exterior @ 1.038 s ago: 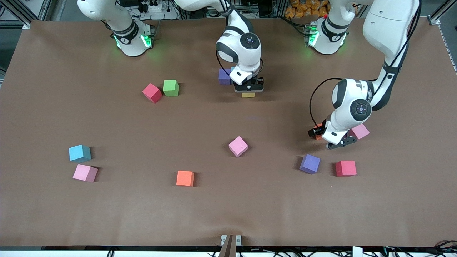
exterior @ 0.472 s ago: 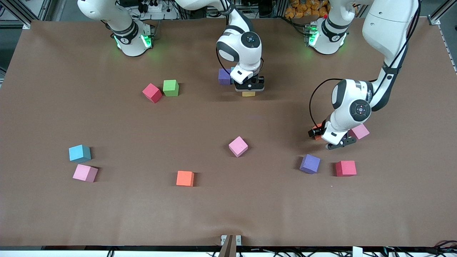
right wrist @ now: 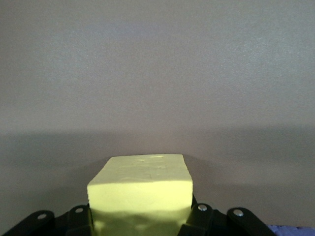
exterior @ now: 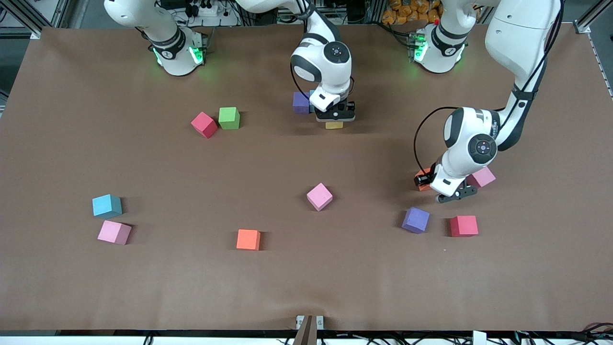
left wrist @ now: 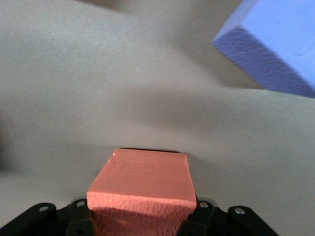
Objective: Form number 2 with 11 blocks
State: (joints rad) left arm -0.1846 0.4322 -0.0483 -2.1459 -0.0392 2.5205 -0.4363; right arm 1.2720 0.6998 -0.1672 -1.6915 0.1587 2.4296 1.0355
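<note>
Cubes sit flat, no long axis: left gripper [exterior: 452, 195] clamps orange block [left wrist: 142, 184], right gripper [exterior: 334, 118] yellow block [right wrist: 141, 189].

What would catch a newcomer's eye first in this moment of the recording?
Both hands grip a cube. The right hand holds a yellow cube beside a purple cube, near the bases. The left hand holds an orange cube toward the left arm's end of the table, beside a pink cube. The other cubes lie scattered singly and in pairs, with no digit formed yet.
</note>
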